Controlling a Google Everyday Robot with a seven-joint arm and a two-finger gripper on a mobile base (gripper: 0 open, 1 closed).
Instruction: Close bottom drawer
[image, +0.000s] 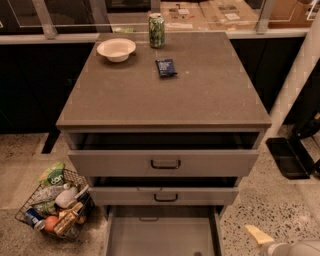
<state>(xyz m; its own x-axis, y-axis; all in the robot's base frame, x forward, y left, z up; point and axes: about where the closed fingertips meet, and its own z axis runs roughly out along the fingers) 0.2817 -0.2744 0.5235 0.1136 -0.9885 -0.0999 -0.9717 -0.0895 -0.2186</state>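
The grey cabinet (165, 95) has all three drawers pulled out. The bottom drawer (162, 235) stands out farthest, its plain grey inside showing at the lower edge of the view; its front is cut off by the frame. The middle drawer (165, 196) and the top drawer (165, 162) are each out a short way. My gripper (260, 235) comes in at the bottom right corner, low over the floor, just right of the bottom drawer's right side wall and apart from it.
On the cabinet top are a white bowl (116, 49), a green can (156, 30) and a small dark packet (165, 67). A wire basket of groceries (55, 205) sits on the floor at left. A dark tray (287, 157) lies at right.
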